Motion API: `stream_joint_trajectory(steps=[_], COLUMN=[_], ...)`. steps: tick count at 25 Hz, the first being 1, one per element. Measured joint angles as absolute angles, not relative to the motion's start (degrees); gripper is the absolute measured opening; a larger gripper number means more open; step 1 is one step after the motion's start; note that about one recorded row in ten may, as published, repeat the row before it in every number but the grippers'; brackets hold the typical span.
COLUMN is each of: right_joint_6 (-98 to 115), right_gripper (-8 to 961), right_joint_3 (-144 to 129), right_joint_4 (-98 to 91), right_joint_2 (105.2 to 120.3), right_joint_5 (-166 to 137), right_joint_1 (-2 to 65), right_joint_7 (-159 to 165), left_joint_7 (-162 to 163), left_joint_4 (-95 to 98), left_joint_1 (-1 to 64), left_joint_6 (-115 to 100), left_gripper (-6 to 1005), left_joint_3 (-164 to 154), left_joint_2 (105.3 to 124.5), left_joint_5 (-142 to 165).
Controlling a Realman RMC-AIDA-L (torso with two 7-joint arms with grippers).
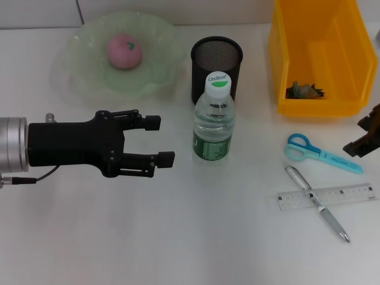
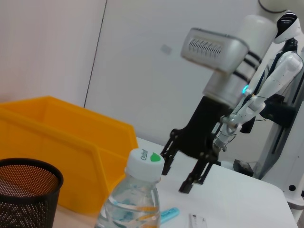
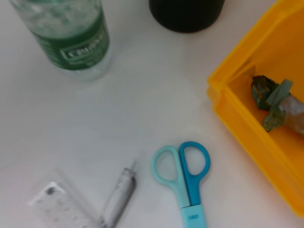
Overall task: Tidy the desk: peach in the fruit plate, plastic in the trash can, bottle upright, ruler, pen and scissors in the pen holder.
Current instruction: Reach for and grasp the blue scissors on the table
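Bottle [image 1: 214, 119]: upright mid-tabletop, before the mesh pen holder [image 1: 216, 66].
Left gripper [image 1: 158, 141]: fingers apart, beside bottle, not touching.
Right gripper [image 2: 182, 171]: right edge, fingers apart in left wrist view.
Peach [image 1: 123, 50]: in plate [image 1: 83, 71], far left.
Plastic [image 3: 277, 105]: in yellow bin [image 1: 314, 35].
Scissors [image 1: 321, 152], pen [image 1: 317, 203], ruler [image 1: 350, 194]: right side; pen crosses ruler.
Room: white wall behind.

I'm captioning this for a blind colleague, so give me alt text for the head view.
An upright water bottle stands mid-desk, the open left end effector beside it. Behind: peach on fruit plate, pen holder, yellow bin. Scissors, pen and ruler lie loose.
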State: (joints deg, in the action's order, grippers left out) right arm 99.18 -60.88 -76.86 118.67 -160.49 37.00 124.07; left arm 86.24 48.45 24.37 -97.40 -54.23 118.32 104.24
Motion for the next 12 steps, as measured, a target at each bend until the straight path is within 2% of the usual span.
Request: stream_joint_trajectory(steps=[7,12], right_joint_6=[89.2,87.2], right_gripper=[666,513], right_joint_3=[-68.1,-68.5], right_joint_4=[-67.6,-62.4], right_joint_2=[119.01,119.12], right_joint_5=[-161.5,-161.0], right_joint_1=[38.6,40.6], right_joint_7=[123.2,121.6], left_joint_7=[86.2,86.2], left_joint_4=[48.3,47.1], left_joint_1=[24.1,24.3], left_joint_6=[-97.0,-96.8], left_gripper=[859,859], left_joint_3=[-54.3,-54.3], left_joint_2=[118.31,118.24], left_joint_5=[104.2,104.2])
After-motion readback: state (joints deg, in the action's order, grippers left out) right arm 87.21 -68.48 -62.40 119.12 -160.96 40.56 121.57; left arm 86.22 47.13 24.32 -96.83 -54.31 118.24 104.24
